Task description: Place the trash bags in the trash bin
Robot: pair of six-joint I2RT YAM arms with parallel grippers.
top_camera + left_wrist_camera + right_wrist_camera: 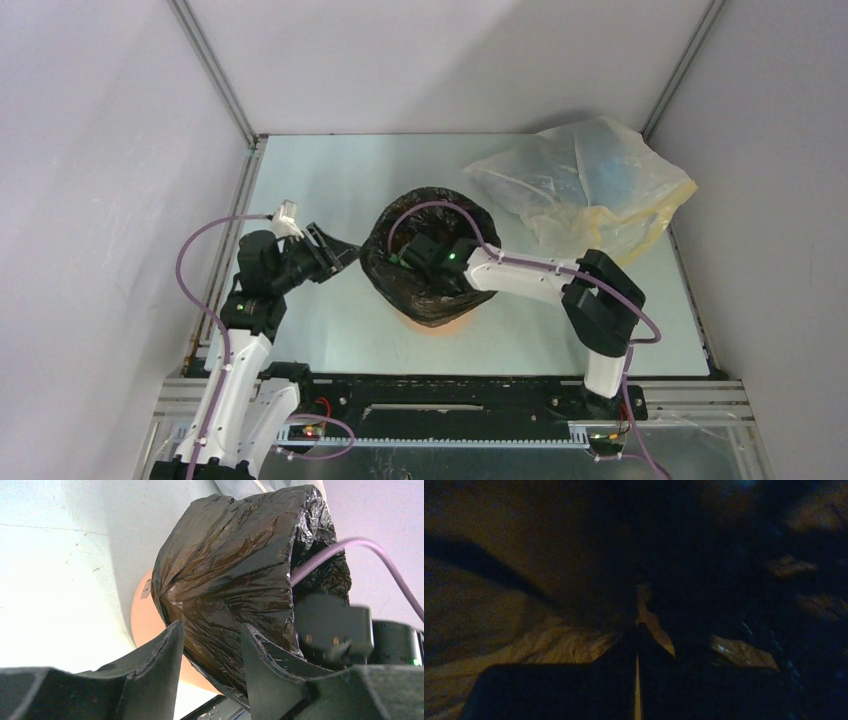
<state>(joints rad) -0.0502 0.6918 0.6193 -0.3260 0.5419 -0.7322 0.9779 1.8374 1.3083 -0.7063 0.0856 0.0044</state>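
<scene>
The black trash bag (385, 270) is draped over and into the orange trash bin (440, 325), whose base shows as an orange strip below the plastic. In the left wrist view the crinkled bag (230, 570) covers most of the bin (145, 620). My left gripper (342, 254) stands open at the bag's left side, its fingertips (210, 627) just short of the plastic, with nothing between them. My right gripper (412, 252) reaches down inside the bag-lined bin. In the dark right wrist view its jaws (638, 626) are pressed together against the bag's inner folds (549, 645).
A large translucent yellowish plastic bag (590, 185) lies at the back right of the table (330, 170). The right arm's purple cable (360, 545) arcs over the bin's rim. White walls close in the table on three sides.
</scene>
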